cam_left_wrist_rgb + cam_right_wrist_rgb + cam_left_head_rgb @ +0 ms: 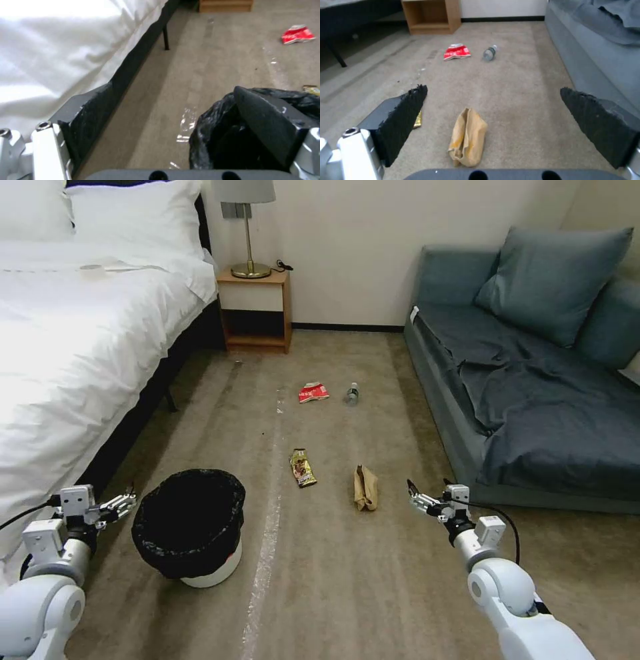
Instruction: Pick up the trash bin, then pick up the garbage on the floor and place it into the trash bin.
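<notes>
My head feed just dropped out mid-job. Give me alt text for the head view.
On beige carpet between a white bed and blue sofa, the black-lined trash bin stands beside the open left gripper. The open right gripper hovers near a tan paper bag; snack wrapper, red packet, bottle lie beyond.

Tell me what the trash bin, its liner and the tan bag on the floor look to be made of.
Trash bin: smooth white wall, evenly shaded, probably hard plastic.
Liner: black, crinkled, with small glossy highlights, so a thin plastic film.
Tan bag: matte brown with sharp creases and folds, most likely kraft paper; the right wrist view shows the same dull, crumpled surface.
</notes>
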